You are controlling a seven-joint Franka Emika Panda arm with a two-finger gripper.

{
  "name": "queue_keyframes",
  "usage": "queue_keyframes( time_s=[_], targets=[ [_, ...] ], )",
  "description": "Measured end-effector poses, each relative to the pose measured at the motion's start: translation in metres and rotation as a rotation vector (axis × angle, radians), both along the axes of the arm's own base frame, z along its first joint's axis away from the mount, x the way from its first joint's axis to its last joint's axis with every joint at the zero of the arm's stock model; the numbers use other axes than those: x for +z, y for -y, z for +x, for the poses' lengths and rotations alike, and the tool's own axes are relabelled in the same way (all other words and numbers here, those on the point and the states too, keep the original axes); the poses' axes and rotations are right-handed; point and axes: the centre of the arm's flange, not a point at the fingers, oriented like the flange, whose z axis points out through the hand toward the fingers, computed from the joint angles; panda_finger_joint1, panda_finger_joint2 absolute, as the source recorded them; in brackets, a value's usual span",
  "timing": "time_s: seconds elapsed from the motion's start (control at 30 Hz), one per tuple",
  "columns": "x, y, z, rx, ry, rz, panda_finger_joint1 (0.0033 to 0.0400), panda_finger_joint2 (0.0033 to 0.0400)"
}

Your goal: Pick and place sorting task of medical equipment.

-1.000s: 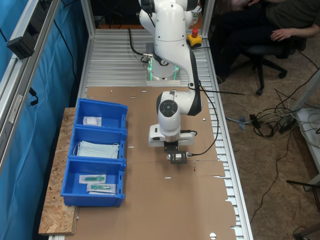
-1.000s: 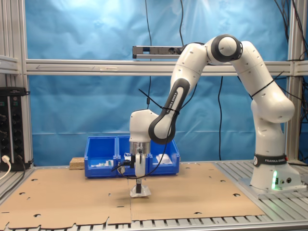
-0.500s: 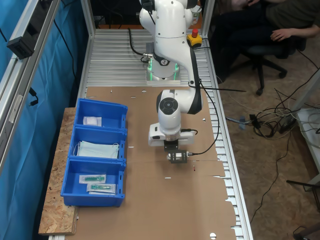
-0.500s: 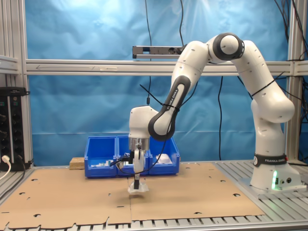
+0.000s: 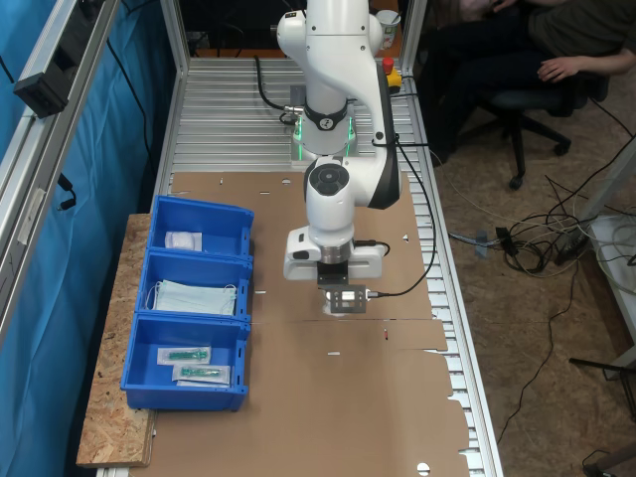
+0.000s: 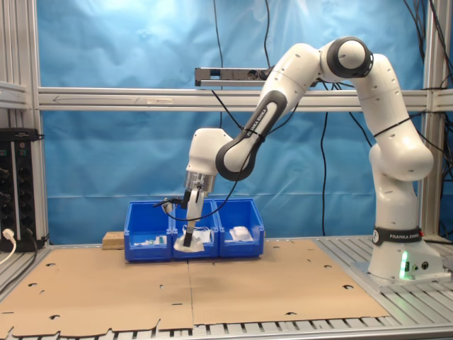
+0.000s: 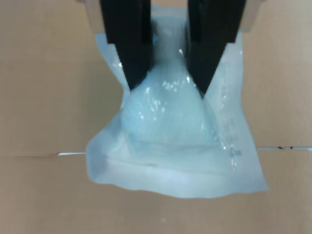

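Note:
My gripper [image 7: 168, 83] is shut on the medical equipment [image 7: 175, 141], a small white packet with a puffy gauze pad; the two black fingers [image 7: 127, 44] pinch its upper part and it hangs crumpled below them. In the second exterior view the gripper [image 6: 190, 237] holds the packet [image 6: 186, 247] in the air in front of the blue bins [image 6: 138, 216]. In the first exterior view the gripper [image 5: 341, 300] hangs over the cardboard, a short way from the bin row's [image 5: 184, 395] open side, and the packet is mostly hidden under the hand.
The blue bin row has three compartments: a white gauze packet [image 5: 184, 239], pale blue masks [image 5: 194, 296], and green-tipped instruments in clear packets [image 5: 194, 363]. Brown cardboard [image 5: 378, 397] covers the table. A seated person [image 5: 556, 40] is beyond the table's edge.
The arm has lifted the packet off the cardboard. The gripper stays shut on it.

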Motion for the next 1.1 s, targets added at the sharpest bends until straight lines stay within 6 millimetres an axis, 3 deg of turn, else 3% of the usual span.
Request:
queue_keyframes(
  time_s=[0.27, 0.57, 1.1],
  targets=[
    [0.043, 0.03, -0.004, -0.049, 0.051, -0.019, 0.0051, 0.0051],
    [0.066, 0.062, -0.021, -0.103, 0.035, -0.026, 0.0051, 0.0051],
    [0.073, 0.133, -0.072, -0.22, -0.055, -0.036, 0.0052, 0.0052]
  ],
)
